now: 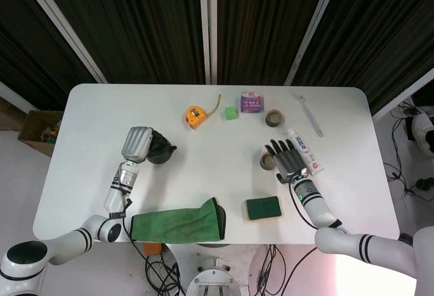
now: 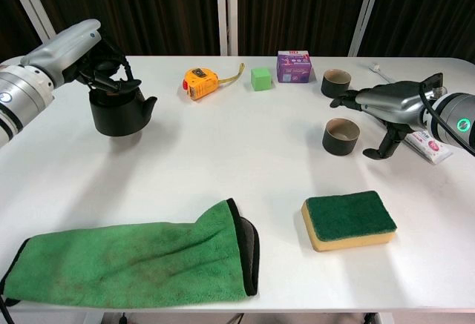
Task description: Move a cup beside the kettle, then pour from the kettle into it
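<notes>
Squat dark kettle (image 2: 119, 113), short spout

Print on some items can be made out

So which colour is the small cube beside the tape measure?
The cube is green, clearest in the chest view.

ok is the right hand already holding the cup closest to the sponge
No, the right hand is open beside the near cup, its fingers spread and not wrapped around it.
</notes>
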Tool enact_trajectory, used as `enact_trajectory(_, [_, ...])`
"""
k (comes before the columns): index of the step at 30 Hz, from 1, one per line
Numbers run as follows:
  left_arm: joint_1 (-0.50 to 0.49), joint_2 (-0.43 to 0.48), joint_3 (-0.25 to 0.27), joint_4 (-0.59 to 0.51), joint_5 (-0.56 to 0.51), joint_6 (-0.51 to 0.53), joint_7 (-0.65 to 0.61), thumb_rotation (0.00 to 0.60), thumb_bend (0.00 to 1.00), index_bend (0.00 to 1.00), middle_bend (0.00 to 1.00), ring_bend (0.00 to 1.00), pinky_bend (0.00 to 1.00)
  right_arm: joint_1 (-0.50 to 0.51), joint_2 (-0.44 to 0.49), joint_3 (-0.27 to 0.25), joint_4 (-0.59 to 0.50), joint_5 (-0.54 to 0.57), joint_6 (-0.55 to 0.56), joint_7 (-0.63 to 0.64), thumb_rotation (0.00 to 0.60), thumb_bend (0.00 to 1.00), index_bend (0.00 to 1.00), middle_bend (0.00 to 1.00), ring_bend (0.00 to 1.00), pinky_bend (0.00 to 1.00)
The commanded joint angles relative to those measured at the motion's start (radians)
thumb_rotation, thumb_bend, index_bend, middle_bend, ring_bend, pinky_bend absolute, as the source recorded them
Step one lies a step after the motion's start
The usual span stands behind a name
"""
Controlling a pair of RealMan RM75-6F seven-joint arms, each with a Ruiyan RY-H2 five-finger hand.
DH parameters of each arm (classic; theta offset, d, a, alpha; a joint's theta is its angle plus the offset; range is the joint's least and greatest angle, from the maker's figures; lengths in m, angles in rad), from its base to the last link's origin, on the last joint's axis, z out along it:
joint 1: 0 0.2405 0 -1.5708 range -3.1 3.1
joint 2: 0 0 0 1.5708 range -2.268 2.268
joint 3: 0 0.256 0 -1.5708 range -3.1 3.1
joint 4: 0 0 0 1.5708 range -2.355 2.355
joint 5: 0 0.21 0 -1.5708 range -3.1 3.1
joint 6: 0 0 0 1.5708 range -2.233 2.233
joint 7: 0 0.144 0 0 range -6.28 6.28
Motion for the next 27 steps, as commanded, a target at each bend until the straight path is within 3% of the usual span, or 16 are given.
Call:
enact_trajectory(1, [0.000,0.000,0.000,0.001,-0.001,-0.002,-0.001,0.600,0.30,1.00,1.00,1.00,0.71,0.021,-0.024,-0.003,0.034,0.011,-0.010,0.016,0.600,0.32,0.00,0.00,0.00,0.00])
enact_trajectory(11, [0.002,0.008,-0.004,0.000,-0.007,-0.004,-0.004,0.600,0.31,1.00,1.00,1.00,0.71,0.053,-0.087,-0.016,0.128,-0.030,-0.012,0.073,0.600,0.33,0.01,0.00,0.00,0.00])
enact_trajectory(16, [0.003,0.008,-0.001,0.000,-0.008,-0.006,-0.003,0.600,0.31,1.00,1.00,1.00,0.71,0.058,-0.095,-0.026,0.143,-0.028,-0.009,0.083,0.600,0.33,0.12,0.00,0.00,0.00])
enact_trajectory(27, [0.007,0.004,0.002,0.010,-0.011,-0.008,-0.006,0.600,0.31,1.00,1.00,1.00,0.71,0.068,-0.099,-0.036,0.158,-0.006,0.000,0.088,0.600,0.33,0.24,0.00,0.00,0.00])
